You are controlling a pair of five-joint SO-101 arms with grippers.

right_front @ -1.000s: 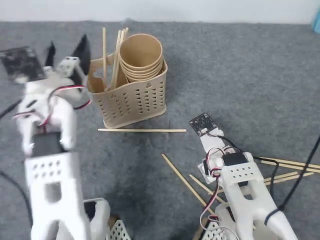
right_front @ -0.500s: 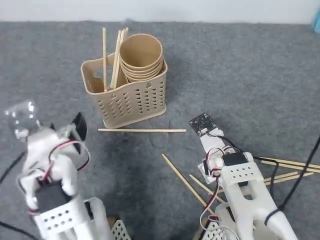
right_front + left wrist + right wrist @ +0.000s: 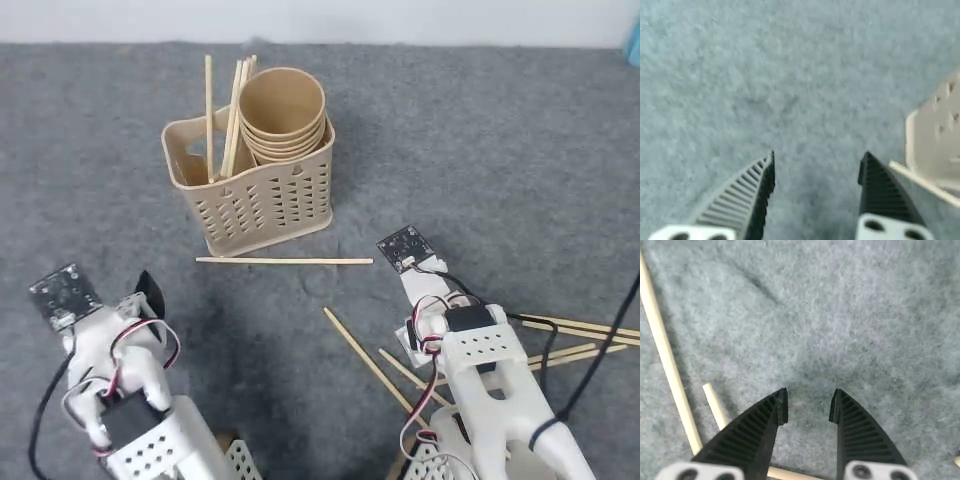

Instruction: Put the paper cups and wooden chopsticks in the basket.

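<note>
Grey carpet (image 3: 480, 150) bears loose chopsticks (image 3: 284, 261), cups (image 3: 283, 105) stacked in the basket (image 3: 262, 205); your left gripper (image 3: 818, 157) and right gripper (image 3: 809, 392) stand open, empty, so next pinch a stick at the right with your right gripper.

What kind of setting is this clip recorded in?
Probably a tabletop robot test bench rather than a home: a grey felt-like mat covers the surface, a left arm and right arm stand side by side, and a basket holding paper cups, with loose chopsticks around, looks like practice props.
</note>
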